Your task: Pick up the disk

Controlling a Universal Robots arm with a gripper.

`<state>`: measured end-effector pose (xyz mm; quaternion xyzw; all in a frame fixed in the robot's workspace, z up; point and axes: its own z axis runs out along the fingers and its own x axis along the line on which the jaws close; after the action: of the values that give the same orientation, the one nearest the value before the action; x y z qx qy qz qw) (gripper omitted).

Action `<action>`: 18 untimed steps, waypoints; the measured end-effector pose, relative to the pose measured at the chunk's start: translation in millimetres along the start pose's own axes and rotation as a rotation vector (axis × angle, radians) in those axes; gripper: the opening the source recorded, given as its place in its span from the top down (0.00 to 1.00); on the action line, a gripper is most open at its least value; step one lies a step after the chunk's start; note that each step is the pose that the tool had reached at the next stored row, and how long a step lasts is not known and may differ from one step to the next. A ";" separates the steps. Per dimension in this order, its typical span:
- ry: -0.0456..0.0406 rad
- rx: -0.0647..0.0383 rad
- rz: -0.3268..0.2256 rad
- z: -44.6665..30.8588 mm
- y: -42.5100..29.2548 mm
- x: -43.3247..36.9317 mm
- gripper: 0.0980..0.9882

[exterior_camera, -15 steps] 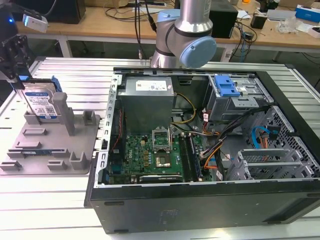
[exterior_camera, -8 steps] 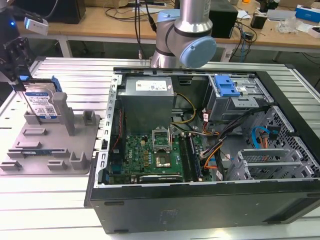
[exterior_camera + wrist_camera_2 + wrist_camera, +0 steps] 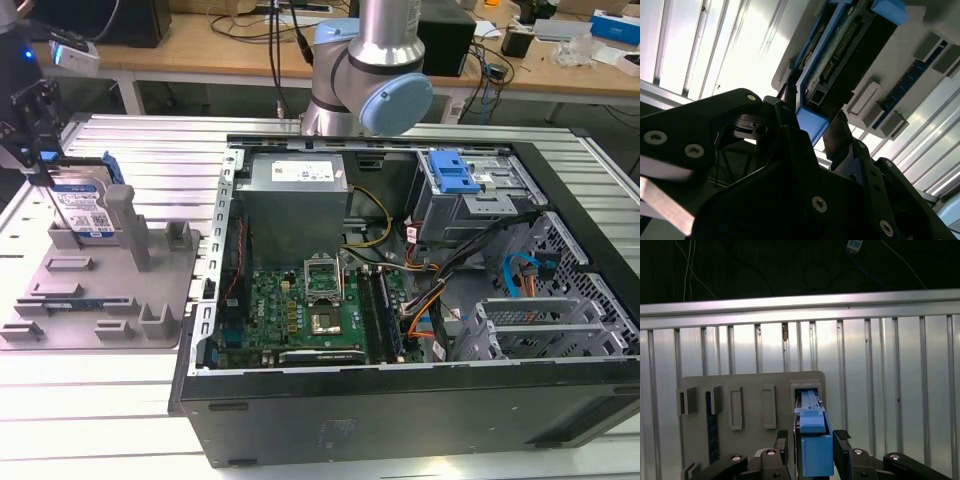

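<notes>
The disk (image 3: 85, 205) stands on edge in a slot at the far end of the grey holder tray (image 3: 110, 290), at the exterior view's left. Its white-and-blue label faces forward, and blue rails run along its edges. My gripper (image 3: 45, 175) reaches down onto the disk's upper left corner. In the first wrist view, the blue rail of the disk (image 3: 812, 452) sits between the two black fingers of my gripper (image 3: 812, 440), which stand open around it. The second wrist view shows the disk (image 3: 840, 55) with its rail end between the open fingers of my gripper (image 3: 812, 122).
An open computer case (image 3: 400, 280) lies to the right of the tray in the exterior view, with a motherboard, cables and a blue-latched drive cage (image 3: 460, 185) inside. The arm's base (image 3: 370, 70) rises behind the case. Upright posts (image 3: 125, 225) stand on the tray beside the disk. Everything rests on a ribbed metal table (image 3: 100, 400).
</notes>
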<state>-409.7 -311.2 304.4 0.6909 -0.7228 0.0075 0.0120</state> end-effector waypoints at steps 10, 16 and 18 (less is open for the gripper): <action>0.0000 0.000 0.000 5.1 0.0 -0.5 0.57; 0.0000 0.000 0.000 6.4 0.0 -0.5 0.57; 0.0001 0.000 0.000 6.5 0.0 -0.5 0.57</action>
<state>-409.7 -310.9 297.8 0.6909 -0.7228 0.0075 0.0121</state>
